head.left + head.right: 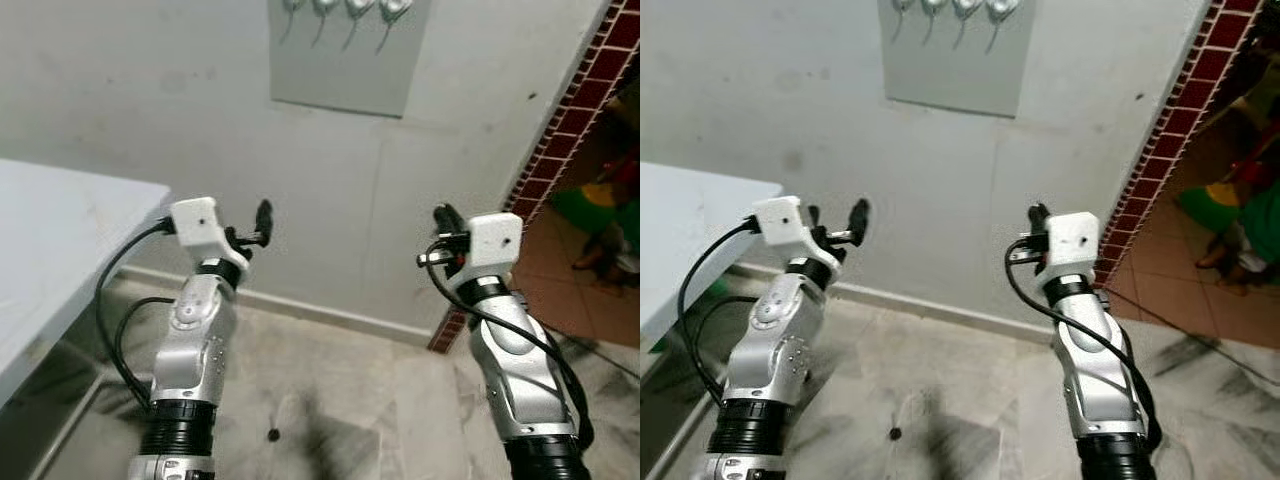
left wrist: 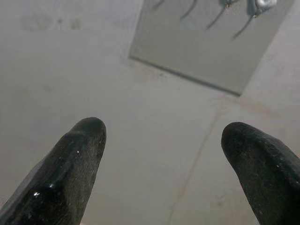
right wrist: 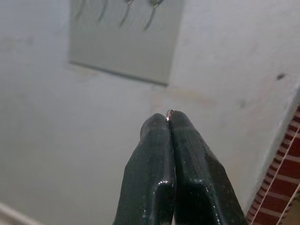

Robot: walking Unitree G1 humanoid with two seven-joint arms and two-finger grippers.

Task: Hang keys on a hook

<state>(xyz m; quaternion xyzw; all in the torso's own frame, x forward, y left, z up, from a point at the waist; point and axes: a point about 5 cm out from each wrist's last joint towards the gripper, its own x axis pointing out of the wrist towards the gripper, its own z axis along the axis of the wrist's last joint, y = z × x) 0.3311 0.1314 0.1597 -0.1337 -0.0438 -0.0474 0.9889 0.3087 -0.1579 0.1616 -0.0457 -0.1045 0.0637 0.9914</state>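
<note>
High on the wall in front of me is a grey panel [image 1: 345,60] with a row of metal hooks [image 1: 358,10] along its top; the panel [image 3: 122,42] is also in the right wrist view. My right gripper [image 1: 446,220] is raised below and to the right of the panel. It [image 3: 168,123] is shut on a thin metal key ring [image 3: 169,112], of which only a sliver pokes out at the fingertips. My left gripper [image 1: 250,230] is raised below the panel's left side. It [image 2: 164,140] is open, with nothing between its fingers.
A white table [image 1: 60,230] stands at my left. A red brick-tiled wall edge [image 1: 570,130] runs down on the right, with an orange-tiled floor and colourful things [image 1: 600,215] beyond it. The marble floor [image 1: 330,400] lies below.
</note>
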